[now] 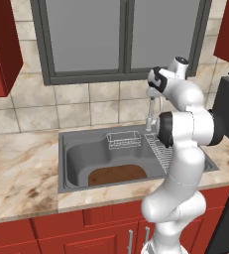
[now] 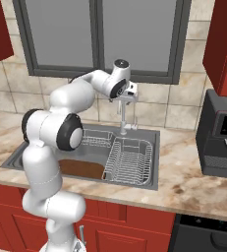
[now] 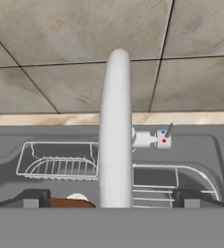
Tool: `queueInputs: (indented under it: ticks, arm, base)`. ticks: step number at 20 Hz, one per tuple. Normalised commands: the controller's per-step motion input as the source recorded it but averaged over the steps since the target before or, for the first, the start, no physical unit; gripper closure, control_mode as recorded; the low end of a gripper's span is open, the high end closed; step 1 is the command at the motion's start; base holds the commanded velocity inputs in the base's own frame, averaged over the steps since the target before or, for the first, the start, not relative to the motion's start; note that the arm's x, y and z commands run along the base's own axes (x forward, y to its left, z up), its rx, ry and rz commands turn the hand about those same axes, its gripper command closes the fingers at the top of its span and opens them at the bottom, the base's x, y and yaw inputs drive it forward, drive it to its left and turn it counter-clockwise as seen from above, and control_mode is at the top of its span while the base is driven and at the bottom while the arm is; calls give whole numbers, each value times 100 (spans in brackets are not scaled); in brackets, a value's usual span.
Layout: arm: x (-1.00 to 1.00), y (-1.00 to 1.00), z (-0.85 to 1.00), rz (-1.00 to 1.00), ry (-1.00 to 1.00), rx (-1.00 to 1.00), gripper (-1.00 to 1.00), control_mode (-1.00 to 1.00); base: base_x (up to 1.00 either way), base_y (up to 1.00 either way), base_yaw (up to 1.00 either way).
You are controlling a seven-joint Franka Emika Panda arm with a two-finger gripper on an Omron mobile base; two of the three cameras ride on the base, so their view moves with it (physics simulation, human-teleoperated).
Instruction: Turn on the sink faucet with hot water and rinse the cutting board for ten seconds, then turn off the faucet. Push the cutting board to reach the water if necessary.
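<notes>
The sink faucet stands at the back of the sink, right below the gripper. Its spout sits between the two wide-open fingers, which hold nothing. The cutting board lies down in the basin, near the front.

A beige marble countertop spanned the middle of the left base view, holding the sunken grey sink at centre and a black appliance at the right base view's right edge.
</notes>
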Motion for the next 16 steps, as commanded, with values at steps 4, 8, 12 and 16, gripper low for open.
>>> queueInputs:
  ticks: [4, 8, 12, 16]
  arm:
    - [16, -7, -5, 0, 0, 1, -100, -100]
    - [14, -3, -6, 0, 0, 0, -100, -100]
    - [0, 0, -3, 0, 0, 0, -100, -100]
    - [0, 5, 0, 0, 0, 0, -100, -100]
  base:
    - [0, 0, 0]
    - [0, 0, 0]
    - [0, 0, 0]
    - [0, 0, 0]
